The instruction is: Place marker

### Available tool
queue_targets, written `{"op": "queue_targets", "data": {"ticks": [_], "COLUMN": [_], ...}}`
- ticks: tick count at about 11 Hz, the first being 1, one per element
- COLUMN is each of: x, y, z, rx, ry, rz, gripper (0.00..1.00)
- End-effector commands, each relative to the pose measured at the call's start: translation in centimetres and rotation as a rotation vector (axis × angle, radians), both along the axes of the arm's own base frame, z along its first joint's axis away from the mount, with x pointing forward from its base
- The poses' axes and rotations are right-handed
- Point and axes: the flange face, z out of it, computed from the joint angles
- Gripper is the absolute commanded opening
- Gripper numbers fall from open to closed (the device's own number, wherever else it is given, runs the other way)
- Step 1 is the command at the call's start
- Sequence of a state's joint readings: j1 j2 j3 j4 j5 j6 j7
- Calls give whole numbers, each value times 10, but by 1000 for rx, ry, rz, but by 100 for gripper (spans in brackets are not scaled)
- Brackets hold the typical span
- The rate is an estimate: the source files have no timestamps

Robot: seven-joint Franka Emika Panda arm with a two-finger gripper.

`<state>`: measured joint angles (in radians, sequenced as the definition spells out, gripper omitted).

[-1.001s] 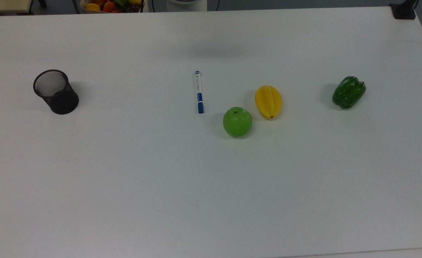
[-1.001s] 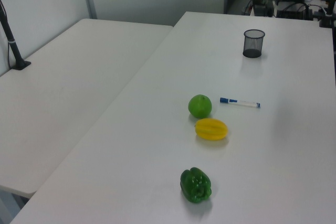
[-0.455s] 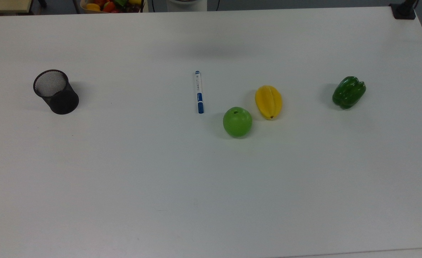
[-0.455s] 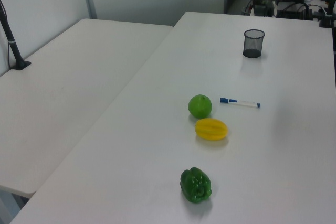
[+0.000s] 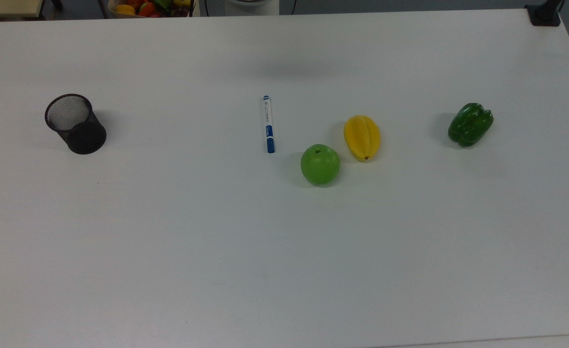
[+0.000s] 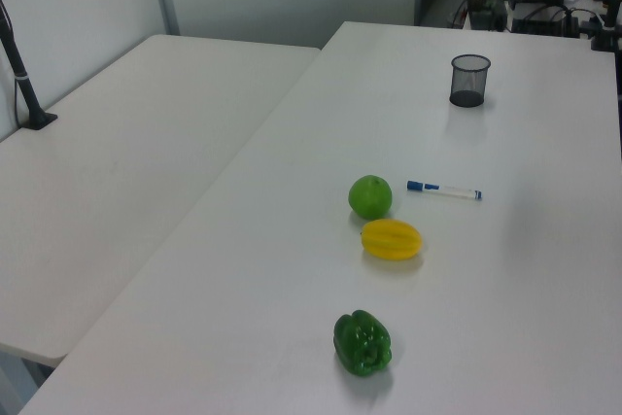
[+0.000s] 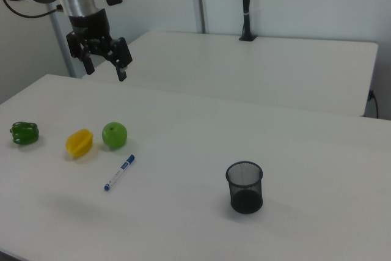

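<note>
The marker (image 5: 268, 124), a slim white pen with a blue cap, lies flat on the white table (image 5: 284, 251) just left of the green apple (image 5: 320, 164) in the top view. It also shows as the marker (image 6: 444, 190) in the left view and the marker (image 7: 119, 172) in the right view. In the right view my gripper (image 7: 105, 70) hangs high above the table, well over the marker, open with nothing between its fingers.
A black mesh pen cup (image 5: 75, 123) stands upright at the top view's left, pen cup (image 7: 245, 187) in the right view. A yellow starfruit (image 5: 362, 137) and a green pepper (image 5: 470, 124) lie right of the apple. A second table (image 6: 107, 172) adjoins.
</note>
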<state>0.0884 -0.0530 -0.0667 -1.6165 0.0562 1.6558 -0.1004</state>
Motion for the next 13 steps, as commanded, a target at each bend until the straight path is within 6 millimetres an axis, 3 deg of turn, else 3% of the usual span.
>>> {"op": "queue_targets", "data": {"ticks": [1, 7, 13], "x": [-4, 19, 44], "y": [17, 43, 80], "z": [-24, -104, -208], "rx": [12, 8, -10], "ry": [45, 2, 32], "rz": [51, 62, 23], "gripper": [100, 100, 98]}}
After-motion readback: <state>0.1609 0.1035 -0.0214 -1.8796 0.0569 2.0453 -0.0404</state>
